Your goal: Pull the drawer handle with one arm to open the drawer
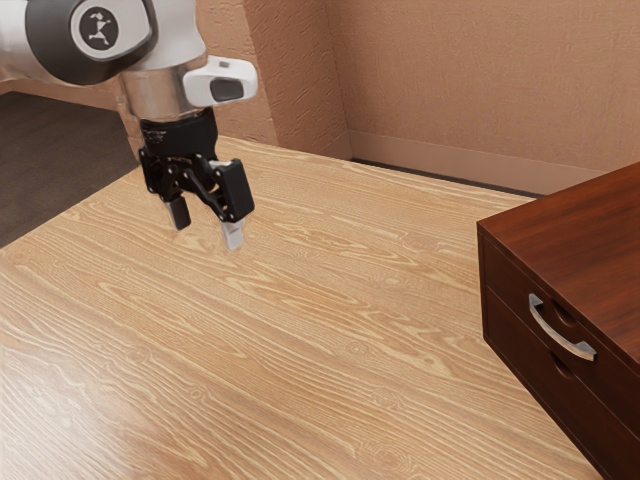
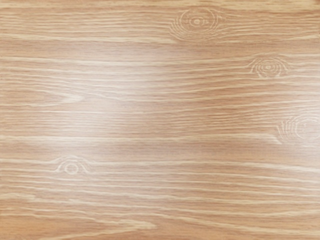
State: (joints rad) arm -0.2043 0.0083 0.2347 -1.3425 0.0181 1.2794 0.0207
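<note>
Hanging over the counter (image 1: 300, 350) at ten o'clock in the exterior view, the tool (image 1: 207, 232) is seen with its fingers spread. The drawer handle (image 1: 560, 328) is found at four o'clock, well apart, on the dark cabinet's (image 1: 590, 230) shut drawer (image 1: 515, 290). In the wrist view, wood-grained counter (image 2: 160, 120) is shown beneath the hand.

You are looking at a light wooden table (image 1: 300, 350) with a knotted grain. On it, at the exterior view's right, stands a dark drawer cabinet (image 1: 590, 250).
</note>
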